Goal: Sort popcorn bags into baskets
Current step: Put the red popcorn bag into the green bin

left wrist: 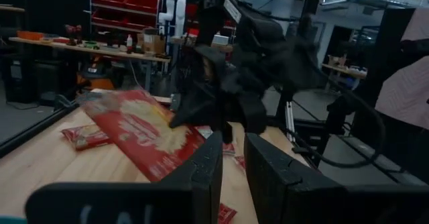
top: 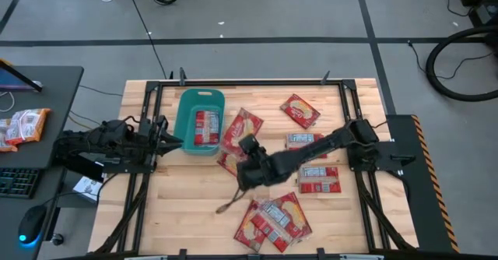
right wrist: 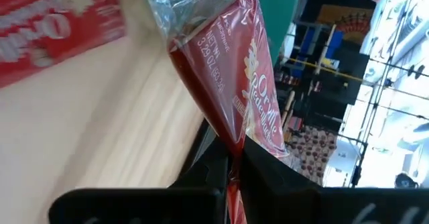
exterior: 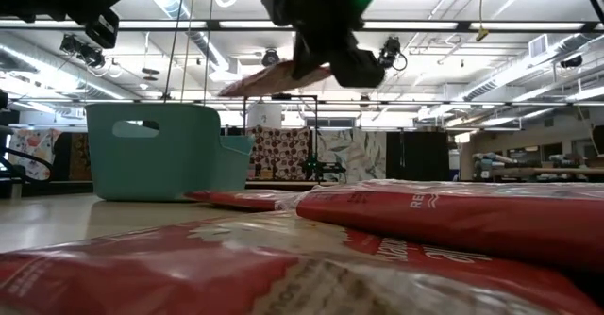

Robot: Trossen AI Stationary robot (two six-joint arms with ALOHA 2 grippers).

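Note:
My right gripper [top: 246, 149] hovers above the middle of the table, just right of the teal bin [top: 187, 104], shut on a red popcorn bag [top: 241, 128]. The low view shows that bag [exterior: 269, 77] in the air, higher than the bin's rim [exterior: 151, 107]. One popcorn bag [top: 206, 126] lies flat in the bin. Several more lie flat on the table: some at the right [top: 299, 110] [top: 319, 178], a pile at the near edge [top: 272, 221]. My left gripper [top: 173, 142] waits at the bin's near left corner, its fingers a little apart and touching nothing. My right gripper pinches the popcorn bag between its two fingers at one edge [right wrist: 234, 140]. The fingers [right wrist: 208, 174] come from the table's right and point toward the bin. The bag is lifted clear and sticks out past the fingertips, tilted, with its free end [left wrist: 107, 113] toward the bin.
Another red bag [top: 227, 163] lies on the table below my right gripper. Orange-and-white snack packets [top: 23, 126] sit on the dark desk off the left of the table. Bare wood shows at the near left [top: 187, 205]. A black frame rail [top: 249, 82] borders the table.

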